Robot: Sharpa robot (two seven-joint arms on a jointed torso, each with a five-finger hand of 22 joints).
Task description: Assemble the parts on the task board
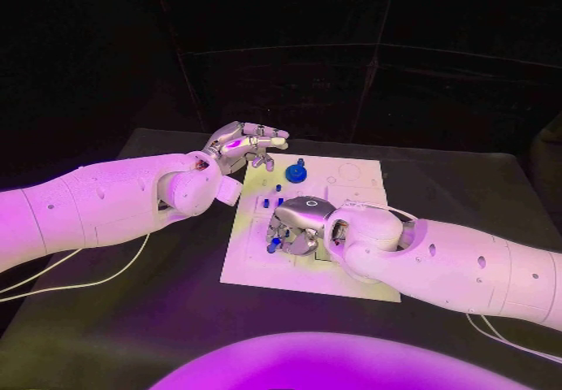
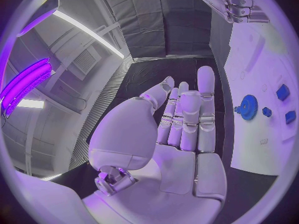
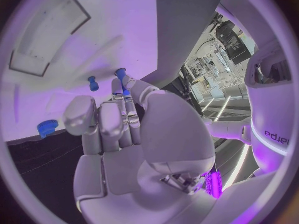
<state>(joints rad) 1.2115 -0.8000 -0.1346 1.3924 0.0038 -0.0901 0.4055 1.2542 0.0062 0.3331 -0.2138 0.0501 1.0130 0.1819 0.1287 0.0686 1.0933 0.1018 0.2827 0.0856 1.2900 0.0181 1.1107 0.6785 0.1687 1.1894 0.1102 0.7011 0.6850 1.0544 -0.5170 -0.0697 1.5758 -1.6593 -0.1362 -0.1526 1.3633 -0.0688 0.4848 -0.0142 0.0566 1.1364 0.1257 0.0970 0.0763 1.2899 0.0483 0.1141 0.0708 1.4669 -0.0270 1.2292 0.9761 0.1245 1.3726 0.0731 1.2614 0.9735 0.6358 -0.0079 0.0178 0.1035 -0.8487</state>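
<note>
Magenta-violet light washes the white arms and the task board (image 1: 307,231) in the head view, while the desk (image 1: 140,325) and the backdrop behind it sink into near black. A bright sheen sits on the back of the right hand (image 1: 302,221) and a pink glint on the left hand (image 1: 243,146), with soft shadow pooling under the right arm across the board. Both wrist views are fisheye circles in dark frames where straight edges bow at the rim, lit by glowing strip lights (image 2: 87,32) that flare violet at the margin.
</note>
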